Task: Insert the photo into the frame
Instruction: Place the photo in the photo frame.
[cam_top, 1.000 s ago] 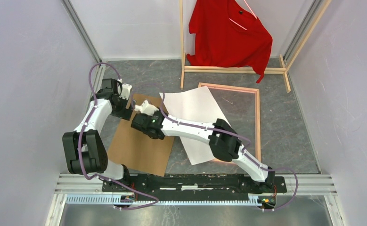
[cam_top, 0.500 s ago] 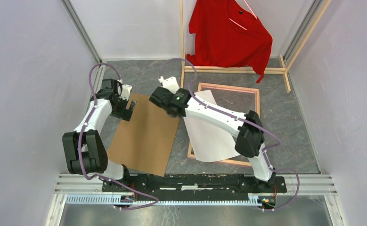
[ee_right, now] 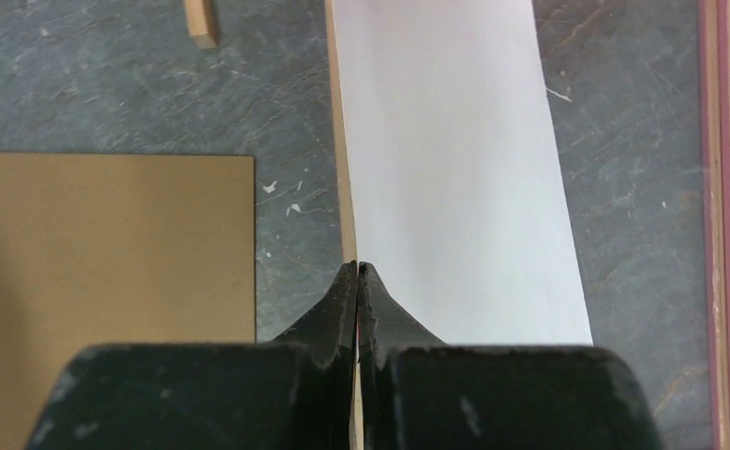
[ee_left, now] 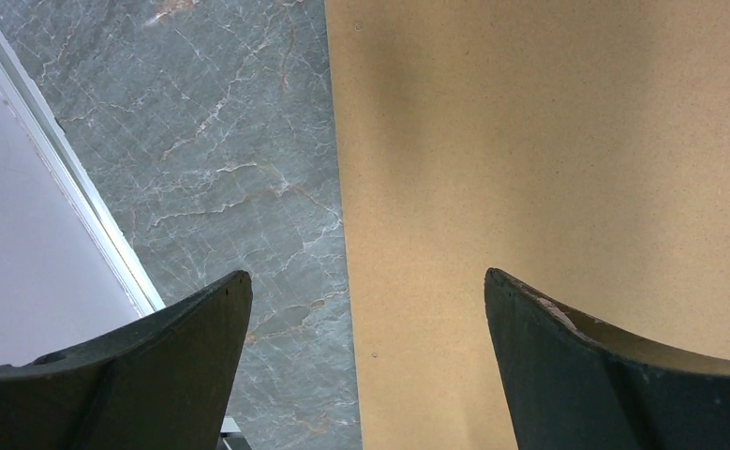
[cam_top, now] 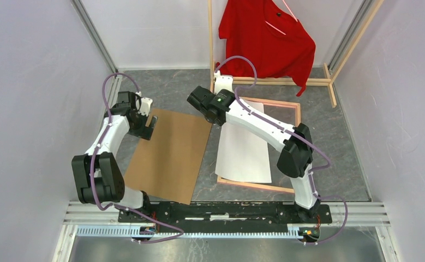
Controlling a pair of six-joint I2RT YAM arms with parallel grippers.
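Note:
The photo [cam_top: 243,147] lies white back up inside the left half of the frame [cam_top: 298,142], its long side along the frame's left rail. The frame lies flat on the grey table. My right gripper [cam_top: 216,112] is at the frame's far left corner. In the right wrist view its jaws [ee_right: 357,265] are shut, and the photo's [ee_right: 454,169] left edge runs into them beside the frame's wooden left rail [ee_right: 339,141]. My left gripper [cam_top: 151,123] is open and empty over the far left edge of the brown backing board [cam_top: 169,153].
The backing board lies left of the frame and shows in both wrist views [ee_left: 548,141] [ee_right: 108,244]. The wooden clothes rack [cam_top: 270,81] with a red shirt [cam_top: 267,43] stands just behind the frame; its foot [ee_right: 201,19] is near my right gripper. Walls close in on both sides.
My right gripper swung from over the backing board to the frame's far left corner, taking the photo along. The photo turned from lying askew across the frame to lying square inside it. The left arm stayed still.

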